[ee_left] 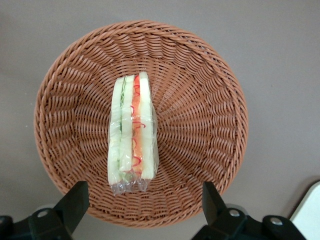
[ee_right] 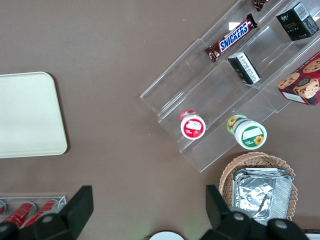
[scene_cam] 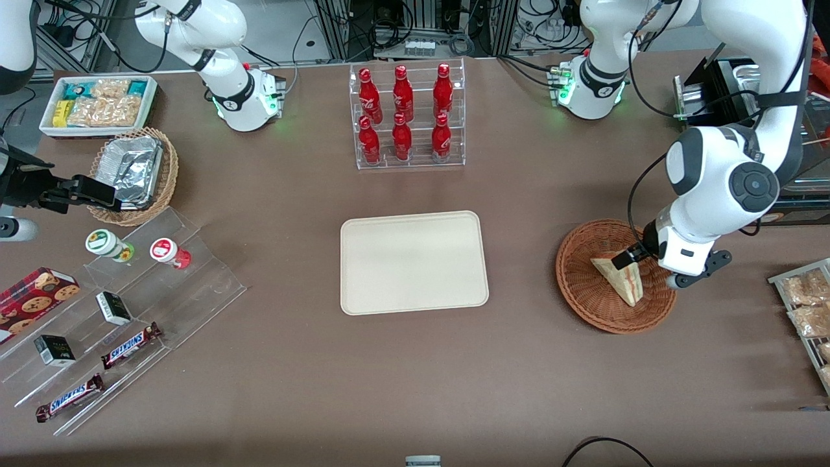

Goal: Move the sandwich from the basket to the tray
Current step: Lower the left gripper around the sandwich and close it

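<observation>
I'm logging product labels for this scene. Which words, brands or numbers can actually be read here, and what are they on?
"SNICKERS" on the two chocolate bars lying on the clear stepped display.
Red bottles: white script, too small to read.
Small black boxes, cookie box and two cups: print unreadable.
Sandwich, basket, tray: no text.
Gripper, open above the basket: no markings.

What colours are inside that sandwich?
Red and green between pale bread, clearest in the left wrist view: sandwich.
</observation>
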### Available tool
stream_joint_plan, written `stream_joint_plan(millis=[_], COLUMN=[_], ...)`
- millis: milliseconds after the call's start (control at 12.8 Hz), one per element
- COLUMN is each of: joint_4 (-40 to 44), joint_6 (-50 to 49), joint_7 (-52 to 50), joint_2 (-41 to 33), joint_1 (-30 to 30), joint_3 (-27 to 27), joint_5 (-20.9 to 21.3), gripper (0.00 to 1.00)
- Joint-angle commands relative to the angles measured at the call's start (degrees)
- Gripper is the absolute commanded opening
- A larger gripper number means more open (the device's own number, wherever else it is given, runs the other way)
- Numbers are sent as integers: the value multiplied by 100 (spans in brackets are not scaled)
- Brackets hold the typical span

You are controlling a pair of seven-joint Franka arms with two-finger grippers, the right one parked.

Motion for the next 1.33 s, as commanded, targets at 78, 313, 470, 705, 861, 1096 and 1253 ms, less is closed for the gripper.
stream_joint_plan(millis=[78, 313, 470, 705, 861, 1096, 1253], joint_4=[-474, -474, -465, -465, -456, -465, -465], joint_6=[427, 479, 567, 848, 1015, 1130, 1165], joint_7=[-103, -68, -41, -41, -41, -68, -68], joint_2=[-186, -81, 25, 244, 402, 500, 570], joint_1=[27, 35, 35, 35, 35, 35, 35], joint_3=[-14, -14, 4, 100, 109, 109, 109], joint_5=[-67, -58, -50, -49, -49, -58, -58], gripper=[100, 100, 100, 100, 100, 100, 100])
